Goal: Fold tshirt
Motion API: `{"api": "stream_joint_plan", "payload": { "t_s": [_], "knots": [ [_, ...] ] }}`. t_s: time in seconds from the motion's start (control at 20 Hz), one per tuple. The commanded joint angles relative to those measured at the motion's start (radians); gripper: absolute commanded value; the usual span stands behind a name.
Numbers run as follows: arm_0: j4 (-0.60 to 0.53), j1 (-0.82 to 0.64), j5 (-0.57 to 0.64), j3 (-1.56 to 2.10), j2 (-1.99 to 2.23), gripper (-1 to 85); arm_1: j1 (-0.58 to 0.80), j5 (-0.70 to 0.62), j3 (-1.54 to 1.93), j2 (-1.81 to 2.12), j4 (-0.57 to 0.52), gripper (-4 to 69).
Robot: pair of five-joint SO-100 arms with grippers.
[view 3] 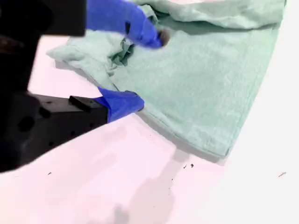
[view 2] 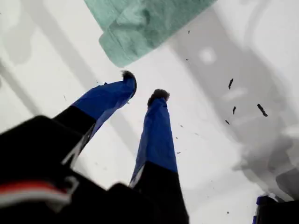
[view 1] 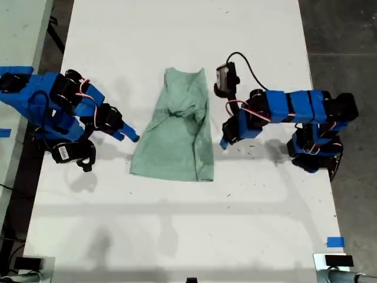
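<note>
White table (view 1: 177, 236) bearing a part-folded tshirt (view 1: 177, 135), flanked by my first gripper (view 2: 142, 91), partly shut at the exterior view's right, and my second gripper (view 3: 150, 70), spread over the left edge, seemingly poised for a fold.

The white table (view 1: 177, 35) carries the folded tshirt (view 1: 177, 135) at its middle.

The tshirt (view 1: 177, 135) lies mid-desk (view 1: 177, 236), between my second end effector (view 1: 131, 135), hovering above its edge at the exterior view's left, and my first end effector (view 1: 225, 140), just beside its edge at the exterior view's right.
</note>
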Motion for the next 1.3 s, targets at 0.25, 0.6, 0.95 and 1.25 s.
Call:
{"api": "stream_joint_plan", "payload": {
  "t_s": [0.25,0.6,0.95,1.25],
  "knots": [
    [-0.124,0.025,0.110,0.207,-0.077,41.5,0.006,0.015,0.003,0.080,-0.029,10.2],
    [-0.520,-0.057,0.160,0.410,-0.319,37.3,0.003,0.017,0.020,0.089,-0.038,10.2],
    [-0.411,-0.170,0.064,0.543,-0.126,0.1,-0.008,0.044,0.156,0.175,-0.098,10.3],
    [-0.109,-0.100,0.040,0.049,-0.339,0.1,0.006,0.021,0.190,0.198,-0.132,10.3]
  ]
}}
